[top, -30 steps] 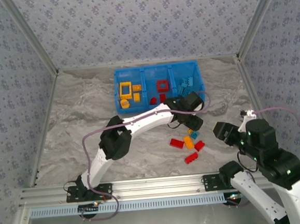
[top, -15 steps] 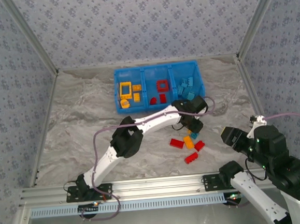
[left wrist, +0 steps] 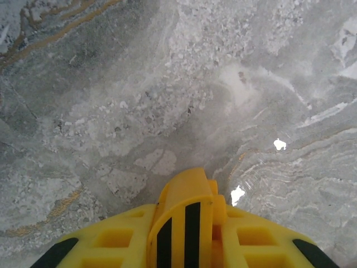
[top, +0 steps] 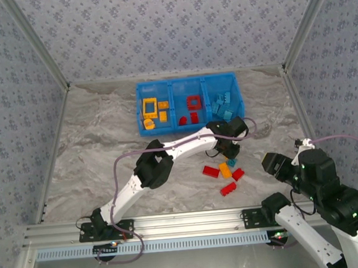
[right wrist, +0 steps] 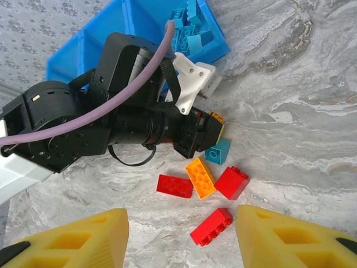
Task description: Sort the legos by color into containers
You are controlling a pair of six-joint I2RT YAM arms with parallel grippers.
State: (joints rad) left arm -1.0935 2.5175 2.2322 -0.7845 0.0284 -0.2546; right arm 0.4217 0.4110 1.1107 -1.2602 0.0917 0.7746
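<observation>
Surface: grey marbled tabletop (top: 87,147), patterned walls (top: 158,30) round it.
Bin: blue bin (top: 186,79) at far side, 3 compartments; yellow pcs left, red mid, lt-blue right.
Loose legos: 3 red bricks (right wrist: 174,186), orange brick (right wrist: 200,177) and lt-blue brick (right wrist: 217,152), clustered near bin's front-right corner.
L gripper (top: 231,151): low at lt-blue brick; can't tell if fingers grip it.
R gripper (right wrist: 181,216): fingers spread apart, nothing btwn, to right of cluster.
</observation>
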